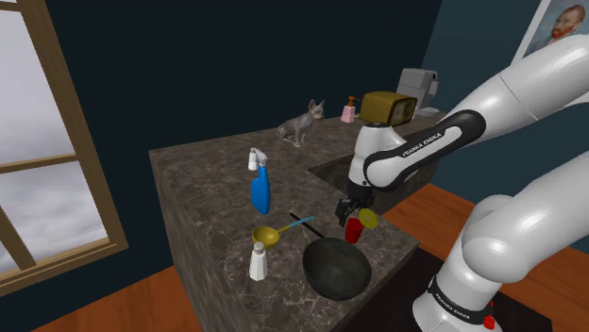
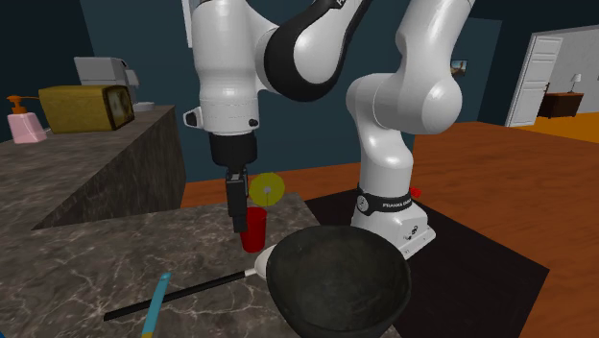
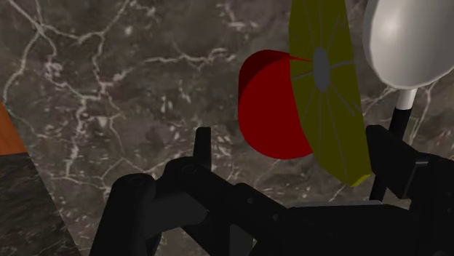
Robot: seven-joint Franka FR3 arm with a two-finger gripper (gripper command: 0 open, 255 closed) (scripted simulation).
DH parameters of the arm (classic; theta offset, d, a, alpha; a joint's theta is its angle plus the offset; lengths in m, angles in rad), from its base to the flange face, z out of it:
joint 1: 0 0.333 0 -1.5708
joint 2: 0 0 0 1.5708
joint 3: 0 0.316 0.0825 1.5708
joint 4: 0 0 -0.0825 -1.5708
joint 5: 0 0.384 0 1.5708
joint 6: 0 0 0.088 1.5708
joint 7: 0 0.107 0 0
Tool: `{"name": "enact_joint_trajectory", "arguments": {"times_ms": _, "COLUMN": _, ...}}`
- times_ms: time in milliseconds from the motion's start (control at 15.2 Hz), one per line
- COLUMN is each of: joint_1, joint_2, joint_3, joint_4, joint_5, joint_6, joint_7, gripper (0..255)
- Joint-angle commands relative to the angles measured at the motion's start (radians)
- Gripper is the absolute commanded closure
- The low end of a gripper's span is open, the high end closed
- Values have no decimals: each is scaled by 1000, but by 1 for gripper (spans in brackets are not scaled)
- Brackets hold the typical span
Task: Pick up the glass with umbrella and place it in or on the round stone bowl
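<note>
The red glass [image 2: 253, 232] with a yellow umbrella [image 2: 267, 187] stands upright on the dark veined counter [image 2: 86, 269]. It is near the counter's corner edge and just beside the dark round bowl [image 2: 338, 283]. Its long axis is vertical, mouth up, and the umbrella's disc tilts off the rim. The black gripper [image 2: 237, 213] hangs over it, fingers spread either side. Bare counter lies to the second exterior view's left.
</note>
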Motion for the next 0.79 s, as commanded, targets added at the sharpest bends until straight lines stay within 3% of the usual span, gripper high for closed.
{"name": "enact_joint_trajectory", "arguments": {"times_ms": 0, "joint_1": 0, "joint_2": 0, "joint_3": 0, "joint_4": 0, "joint_5": 0, "joint_6": 0, "joint_7": 0, "gripper": 255}}
{"name": "enact_joint_trajectory", "arguments": {"times_ms": 594, "joint_1": 0, "joint_2": 0, "joint_3": 0, "joint_4": 0, "joint_5": 0, "joint_6": 0, "joint_7": 0, "gripper": 255}}
{"name": "enact_joint_trajectory", "arguments": {"times_ms": 726, "joint_1": -1, "joint_2": -31, "joint_3": 1, "joint_4": 10, "joint_5": 0, "joint_6": -41, "joint_7": 1, "gripper": 255}}
